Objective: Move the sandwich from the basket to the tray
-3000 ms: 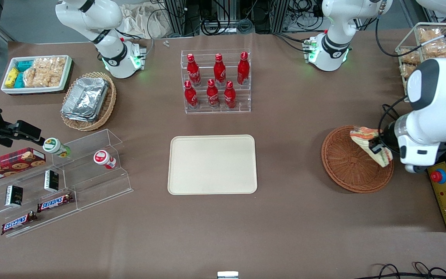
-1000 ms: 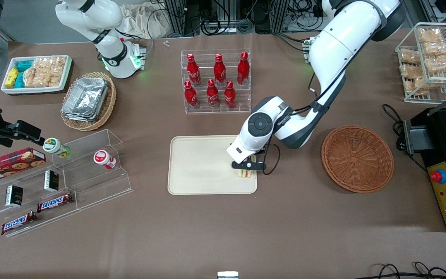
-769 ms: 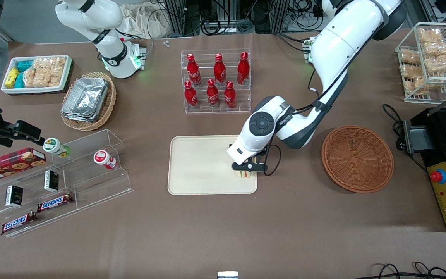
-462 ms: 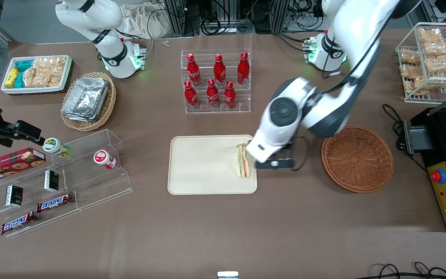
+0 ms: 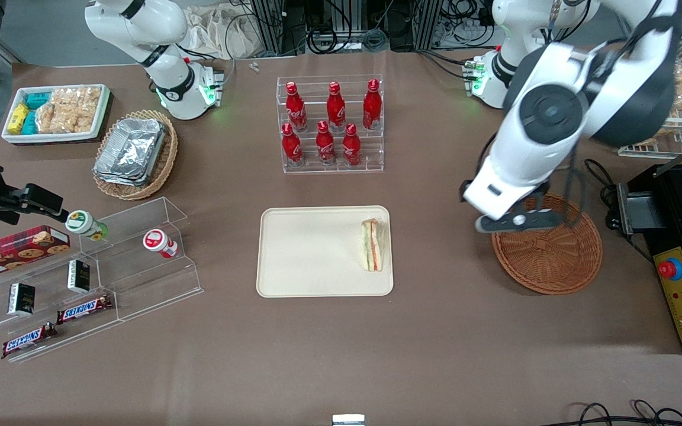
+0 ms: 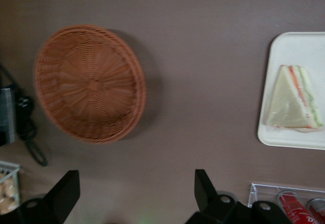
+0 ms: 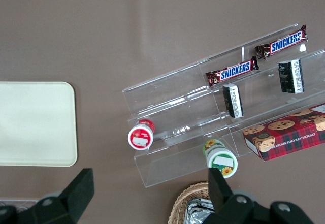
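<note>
Sandwich [image 5: 373,245] lay on the tray [image 5: 311,251], at the tray's edge toward the working arm's end of the table, its long axis running nearer-to-farther from the front camera. Front view: the gripper [image 5: 515,221] hung empty and raised above the rim of the basket [image 5: 554,257], well apart from the sandwich; the basket held nothing. A rack of red bottles [image 5: 330,124] stood farther from the camera than the tray. Left wrist view: both fingers [image 6: 204,189] stood spread wide, nothing between them; basket [image 6: 89,83] and sandwich [image 6: 294,100] on tray [image 6: 297,46] lay apart below, brown table [image 6: 203,56] between them. Right wrist view: only a bare part of the tray [image 7: 35,125] showed. Judgement: placement appears complete, and any coming move is only a retreat away from the sandwich
</note>
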